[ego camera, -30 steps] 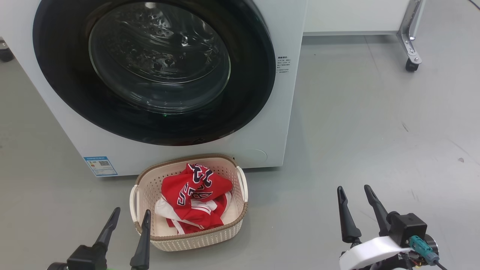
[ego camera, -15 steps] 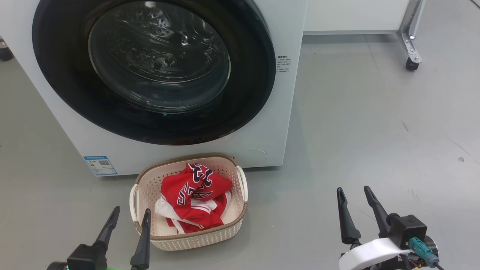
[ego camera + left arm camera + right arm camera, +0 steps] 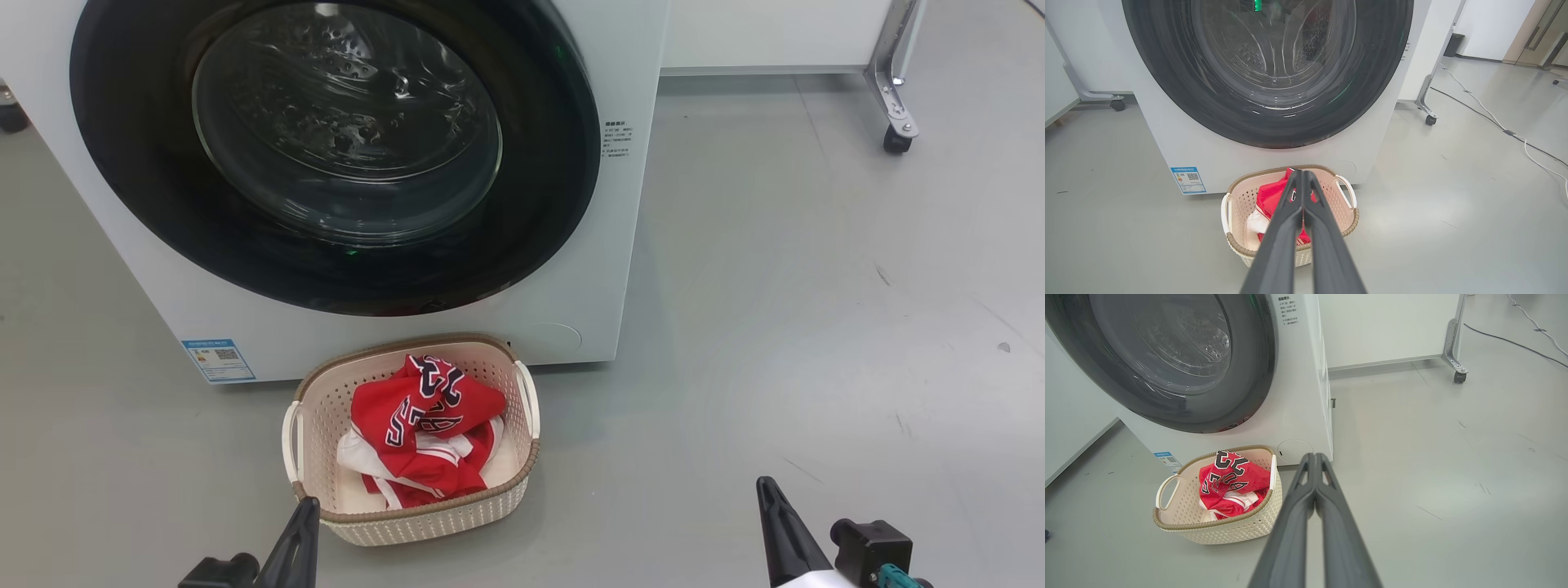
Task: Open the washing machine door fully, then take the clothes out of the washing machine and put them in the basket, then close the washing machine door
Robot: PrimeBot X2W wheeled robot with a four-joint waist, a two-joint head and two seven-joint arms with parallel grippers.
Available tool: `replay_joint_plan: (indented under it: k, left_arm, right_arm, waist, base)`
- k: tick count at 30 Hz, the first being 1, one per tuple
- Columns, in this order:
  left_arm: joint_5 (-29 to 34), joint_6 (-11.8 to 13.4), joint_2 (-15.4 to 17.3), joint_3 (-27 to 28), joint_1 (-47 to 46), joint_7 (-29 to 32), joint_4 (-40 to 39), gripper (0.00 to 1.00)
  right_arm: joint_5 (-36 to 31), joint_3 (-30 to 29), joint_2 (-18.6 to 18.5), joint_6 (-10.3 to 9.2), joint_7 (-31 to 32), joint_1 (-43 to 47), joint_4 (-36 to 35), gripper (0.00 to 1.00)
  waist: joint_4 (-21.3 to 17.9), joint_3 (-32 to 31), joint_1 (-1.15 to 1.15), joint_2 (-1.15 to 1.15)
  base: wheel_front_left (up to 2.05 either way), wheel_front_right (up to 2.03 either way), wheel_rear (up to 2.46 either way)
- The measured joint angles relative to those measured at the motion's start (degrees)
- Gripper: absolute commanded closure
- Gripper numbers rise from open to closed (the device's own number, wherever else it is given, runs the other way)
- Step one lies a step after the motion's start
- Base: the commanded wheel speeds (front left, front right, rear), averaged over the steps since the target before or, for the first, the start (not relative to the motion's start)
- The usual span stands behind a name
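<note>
Clothes [image 3: 424, 441] lie in a red heap inside the basket [image 3: 433, 527], and the shirt [image 3: 429, 400] with the dark letters is on top. The basket sits on the floor [image 3: 775, 327] just in front of the washing machine [image 3: 624, 261], below the washing machine door [image 3: 555, 204]. The door looks shut, flat against the white front. Through its glass [image 3: 351, 196] the steel drum [image 3: 326, 73] looks bare, but the glass is shiny, so it is hard to be sure. The left hand [image 3: 1301, 175] is clenched, its two fingers [image 3: 1282, 228] pressed together with nothing between them. It hangs on the near side of the basket and does not touch it. The right hand [image 3: 1314, 457] is clenched too, with nothing in it, off to the right over bare floor. So I think all three jobs are still to do: door opened, clothes moved, door closed. The clothes still have to go into the machine
</note>
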Motion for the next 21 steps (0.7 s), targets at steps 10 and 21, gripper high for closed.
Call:
replay_joint_plan:
  k: [10, 21]
  left_arm:
    - [-7.7, -0.1, -0.2, 0.4, 0.0, 0.6, -0.1, 1.00]
    - [-17.1, -0.8, -0.2, 1.8, -0.3, 2.0, 0.1, 1.00]
  right_arm:
    - [7.4, -1.0, 0.1, 0.19, 0.7, 0.1, -1.1, 1.00]
    - [16.2, -3.2, -0.2, 0.54, 2.6, -0.2, -1.9, 1.00]
  waist:
    - [0.1, 0.1, 0.00, 0.00]
    - [0.1, 0.1, 0.00, 0.00]
  base:
    - [0.00, 0.00, 0.00]
    - [0.00, 0.00, 0.00]
